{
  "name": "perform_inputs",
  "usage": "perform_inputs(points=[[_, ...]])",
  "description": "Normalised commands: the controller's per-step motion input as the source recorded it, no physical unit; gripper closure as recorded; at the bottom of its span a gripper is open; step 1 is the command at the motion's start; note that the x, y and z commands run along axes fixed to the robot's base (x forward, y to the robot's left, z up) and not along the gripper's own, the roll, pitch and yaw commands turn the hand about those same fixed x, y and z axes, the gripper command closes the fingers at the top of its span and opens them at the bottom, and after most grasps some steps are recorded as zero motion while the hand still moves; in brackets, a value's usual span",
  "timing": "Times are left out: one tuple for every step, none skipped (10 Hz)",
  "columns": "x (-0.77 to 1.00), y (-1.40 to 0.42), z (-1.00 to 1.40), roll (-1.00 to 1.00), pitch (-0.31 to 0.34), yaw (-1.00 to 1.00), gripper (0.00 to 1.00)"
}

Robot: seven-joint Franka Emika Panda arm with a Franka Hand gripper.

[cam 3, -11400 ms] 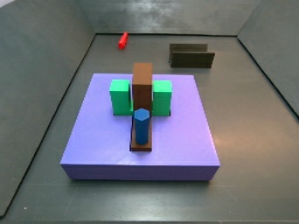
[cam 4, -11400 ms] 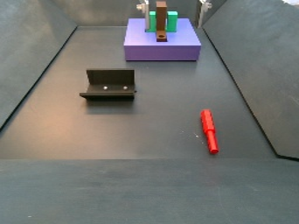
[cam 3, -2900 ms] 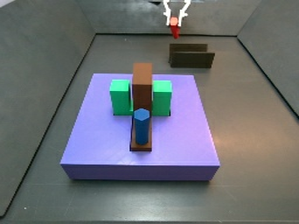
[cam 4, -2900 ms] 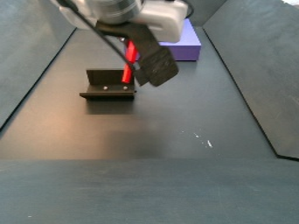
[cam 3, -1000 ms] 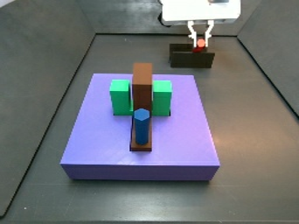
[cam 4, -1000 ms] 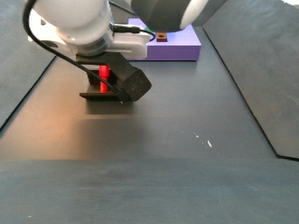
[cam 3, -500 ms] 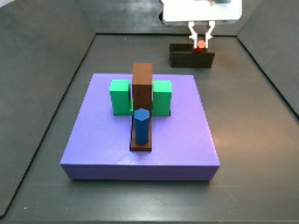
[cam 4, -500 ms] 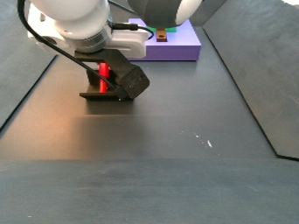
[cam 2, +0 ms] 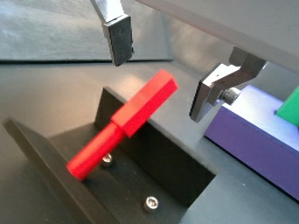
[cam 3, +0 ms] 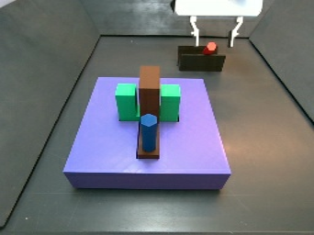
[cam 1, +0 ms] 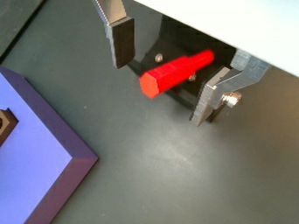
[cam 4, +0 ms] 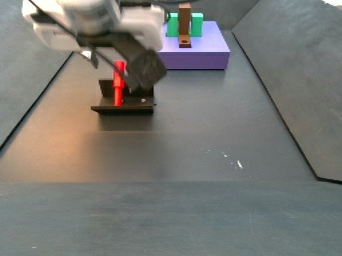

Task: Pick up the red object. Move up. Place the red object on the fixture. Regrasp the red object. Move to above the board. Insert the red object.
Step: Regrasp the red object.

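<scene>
The red object is a short red peg. It stands propped in the dark fixture, also in a side view on the fixture. My gripper hangs just above it, open, touching nothing. In both wrist views the peg lies free between the spread fingers, with gaps on both sides. My gripper holds nothing. The purple-blue board lies nearer the front.
On the board stand a tall brown bar, green blocks and a blue hexagonal peg. The board's edge shows in both wrist views. Grey walls enclose the dark floor.
My gripper has opened, let go of the red object and risen a little. The red object stays propped on the fixture.
</scene>
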Motion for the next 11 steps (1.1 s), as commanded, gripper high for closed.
perform_inputs(points=[[0.0,0.0,0.25,0.64,0.0,0.16,0.0],[0.0,-0.01,0.27,0.5,0.0,0.2,0.0],[0.0,0.0,0.13,0.24,0.0,0.19,0.0],[0.0,0.0,0.07,0.39,0.0,0.13,0.0],[0.0,0.0,0.15,0.87,0.0,0.08,0.0],[-0.07,0.0,0.2,1.0,0.0,0.07,0.0],[-0.1,-0.02,0.2,1.0,0.0,0.07,0.0],[-0.08,-0.17,0.06,1.0,-0.006,0.11,0.0],[-0.21,-0.28,-0.11,0.68,-0.203,0.26,0.0],[-0.05,-0.29,0.0,1.0,-0.083,0.19,0.0],[0.0,-0.24,0.03,1.0,0.0,0.15,0.0]])
